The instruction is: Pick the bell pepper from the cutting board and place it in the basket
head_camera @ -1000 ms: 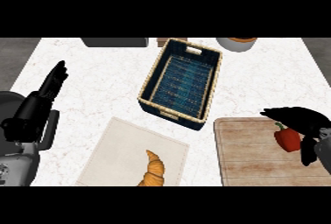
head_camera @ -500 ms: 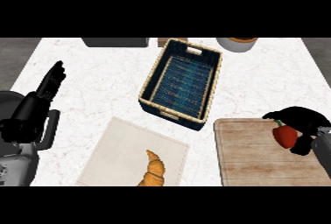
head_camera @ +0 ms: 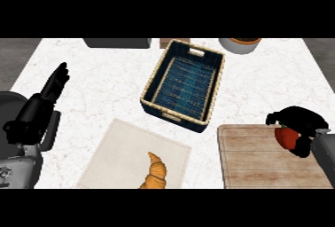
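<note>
Right hand [head_camera: 303, 120] curled round the red bell pepper [head_camera: 285, 138] above the cutting board [head_camera: 258, 162]; left hand [head_camera: 52, 86] open, resting.

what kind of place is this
Most likely a kitchen: a pale marbled counter carries a wooden cutting board and a croissant on a mat, and the right hand holds a red bell pepper.

The left forearm [head_camera: 16, 170] and right forearm [head_camera: 325, 153] are grey. The left robot hand [head_camera: 40, 106] is black with slim fingers [head_camera: 57, 79]; the right robot hand [head_camera: 302, 119] is black too.
</note>
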Controlling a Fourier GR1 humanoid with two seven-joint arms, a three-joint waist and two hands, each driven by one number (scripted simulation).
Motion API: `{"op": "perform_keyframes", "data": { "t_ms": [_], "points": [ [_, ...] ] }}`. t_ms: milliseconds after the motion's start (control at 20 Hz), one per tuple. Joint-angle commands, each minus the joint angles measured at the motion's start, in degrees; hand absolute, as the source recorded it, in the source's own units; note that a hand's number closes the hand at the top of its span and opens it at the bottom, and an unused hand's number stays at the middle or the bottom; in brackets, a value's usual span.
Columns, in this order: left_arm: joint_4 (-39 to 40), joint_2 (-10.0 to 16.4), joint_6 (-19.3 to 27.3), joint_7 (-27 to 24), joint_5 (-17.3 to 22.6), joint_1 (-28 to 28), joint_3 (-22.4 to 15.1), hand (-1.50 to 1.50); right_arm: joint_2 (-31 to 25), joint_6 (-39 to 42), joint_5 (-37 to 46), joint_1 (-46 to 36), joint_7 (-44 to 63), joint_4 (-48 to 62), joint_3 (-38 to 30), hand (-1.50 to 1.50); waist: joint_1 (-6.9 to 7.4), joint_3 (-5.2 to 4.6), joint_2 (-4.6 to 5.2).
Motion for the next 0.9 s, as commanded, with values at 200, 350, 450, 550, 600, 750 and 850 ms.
{"op": "perform_keyframes", "data": {
  "t_ms": [200,350,450,550,600,750,850],
  "points": [
    [2.53,0.81,-1.43,-0.92,0.24,-1.44,1.54,0.00,2.11,-4.65,-0.21,3.39,4.20,-5.26,-3.49,1.50,-0.97,0.61,0.32],
    [0.78,0.04,-0.53,0.02,-0.21,-1.30,0.68,0.00,2.29,-7.93,-3.25,-2.12,15.36,0.81,-13.61,1.50,-0.85,0.67,0.46],
    [0.33,0.55,-0.99,1.54,0.23,-1.03,1.08,0.00,2.27,-9.82,-4.55,-2.84,23.48,-0.25,-18.63,1.50,-1.49,0.65,0.15],
    [0.06,1.25,-0.82,0.59,0.22,-0.26,2.08,0.00,2.55,-13.00,-4.73,-2.29,27.30,-2.11,-20.71,1.50,-1.13,0.63,0.15],
    [0.33,-1.17,0.05,2.15,-0.78,-1.96,-0.48,0.00,4.00,-12.50,-5.05,-4.46,29.82,-3.76,-20.99,1.50,-1.31,0.62,0.20],
    [0.60,1.10,-1.09,0.33,0.45,0.00,2.15,0.00,3.21,-14.87,-10.00,-6.05,28.95,-11.39,-25.75,1.50,-1.77,0.56,-0.28],
    [0.09,0.43,-0.46,-0.31,-0.29,0.86,1.47,0.00,5.80,-17.91,-14.63,-8.77,28.85,-13.70,-29.66,1.50,-1.44,0.62,-0.30]
  ]
}}
